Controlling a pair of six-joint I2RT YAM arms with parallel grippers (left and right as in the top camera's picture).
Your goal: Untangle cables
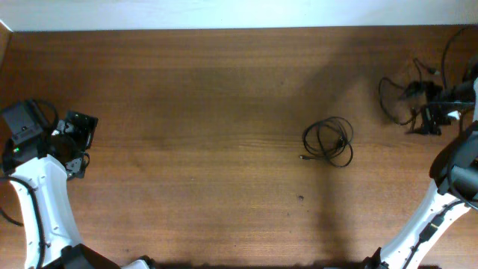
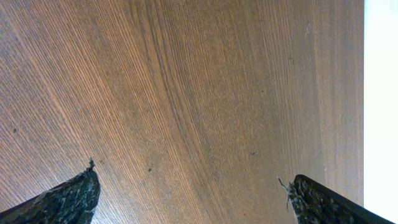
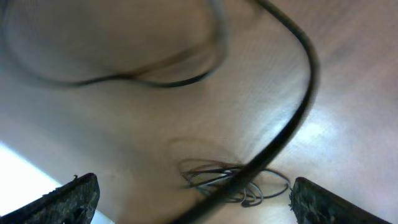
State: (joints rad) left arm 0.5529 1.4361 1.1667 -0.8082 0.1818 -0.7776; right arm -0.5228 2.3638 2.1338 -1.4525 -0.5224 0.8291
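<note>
One cable (image 1: 328, 140) lies as a small coiled bundle on the table right of centre, and it shows far off in the right wrist view (image 3: 233, 180). A second cable (image 1: 392, 96) forms loose loops at the far right, by my right gripper (image 1: 423, 112). In the right wrist view this cord (image 3: 298, 118) runs blurred and close across the frame and passes between the fingers of the right gripper (image 3: 196, 199), which are wide apart. Whether the cord rests on the gripper is unclear. My left gripper (image 1: 75, 134) is open and empty over bare wood at the far left, as the left wrist view (image 2: 193, 193) shows.
The wooden table (image 1: 194, 112) has its far edge (image 1: 224, 30) against a white surface. The left arm's base and black cables (image 1: 26, 127) sit at the left edge. The right arm (image 1: 448, 187) rises along the right edge.
</note>
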